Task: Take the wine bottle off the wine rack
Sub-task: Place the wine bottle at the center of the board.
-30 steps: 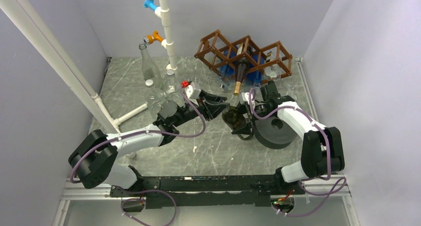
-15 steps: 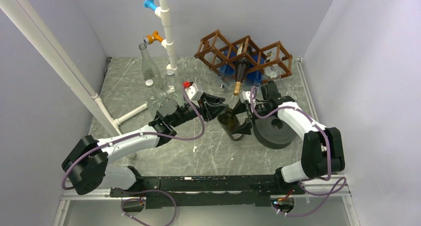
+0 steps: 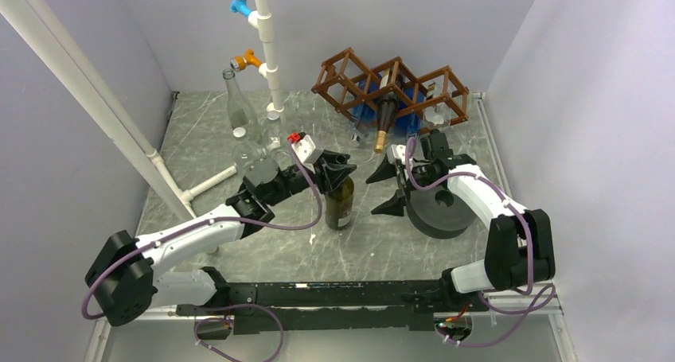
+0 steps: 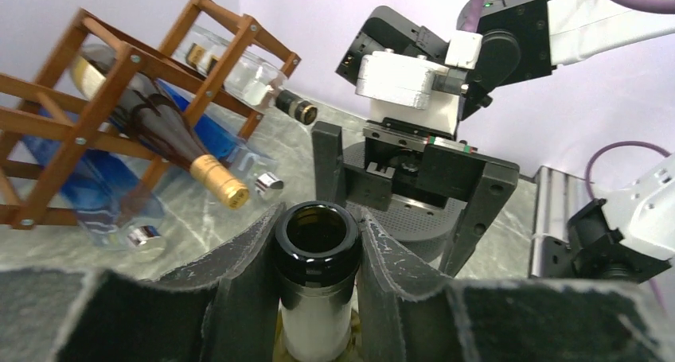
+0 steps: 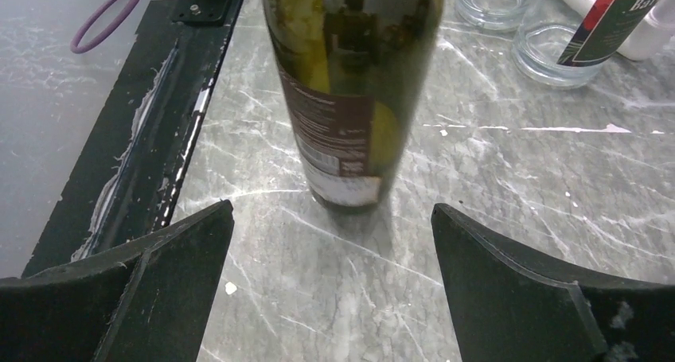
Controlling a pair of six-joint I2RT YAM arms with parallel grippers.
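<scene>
Right tool (image 3: 372, 195) has released the wine bottle (image 3: 340, 203), now upright.

A dark green wine bottle (image 5: 350, 99) hung upright at the top centre of the frame, held by the left gripper over the grey marbled desk (image 5: 493, 187), its brown label facing the camera. The right hand (image 5: 332, 219) was spread wide, its two dark fingers (image 5: 159, 274) in the lower corners, both apart from the bottle. Clear glass vessels (image 5: 549, 56) and a red-labelled bottle (image 5: 609, 12) sat at upper right. A black rail (image 5: 159, 107) ran down the left, a purple cable (image 5: 107, 16) above it.
</scene>
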